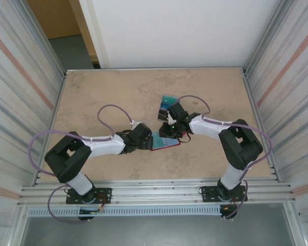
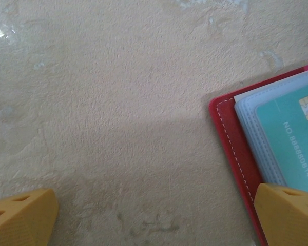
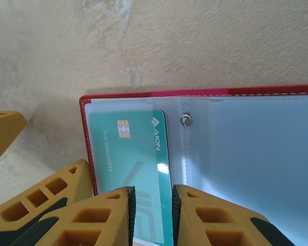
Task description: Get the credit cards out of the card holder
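The red card holder [image 1: 168, 144] lies open on the table, its pale clear pockets [image 3: 246, 154] facing up. A teal credit card [image 3: 136, 148] with a chip sits in the left pocket, also seen as the teal card [image 2: 287, 143]. My right gripper [image 3: 153, 215] is down over that card's near end. A narrow gap shows between its pads, and the card's long edge runs between them. My left gripper [image 2: 154, 220] stands wide open at the holder's left edge [image 2: 231, 138]. One of its fingertips [image 2: 287, 215] rests on the red border.
Several loose cards, teal, blue and dark [image 1: 162, 114], lie on the beige tabletop [image 1: 108, 92] just behind the right gripper [image 1: 171, 128]. Corrugated metal walls [image 1: 20, 87] close in both sides. Purple cables loop from both arms.
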Motion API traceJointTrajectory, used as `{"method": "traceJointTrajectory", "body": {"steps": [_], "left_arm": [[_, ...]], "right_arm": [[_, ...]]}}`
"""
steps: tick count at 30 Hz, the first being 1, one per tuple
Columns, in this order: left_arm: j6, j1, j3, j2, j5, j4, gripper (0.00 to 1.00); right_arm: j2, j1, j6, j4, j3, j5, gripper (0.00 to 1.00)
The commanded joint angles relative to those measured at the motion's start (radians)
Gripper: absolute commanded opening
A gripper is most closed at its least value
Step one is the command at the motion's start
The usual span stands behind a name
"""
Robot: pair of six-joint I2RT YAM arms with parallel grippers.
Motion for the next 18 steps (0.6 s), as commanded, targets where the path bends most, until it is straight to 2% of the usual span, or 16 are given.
{"method": "traceJointTrajectory", "body": {"steps": [1, 18], "left_arm": [[-0.021, 0.004, 0.024, 0.022, -0.004, -0.033, 0.99], [-0.016, 0.005, 0.052, 0.051, -0.013, -0.074, 0.99]], "right_arm": [[0.029, -0.001, 0.011, 0.015, -0.01, -0.038, 0.27], [0.087, 0.002, 0.006, 0.034, -0.02, -0.065, 0.28]]}}
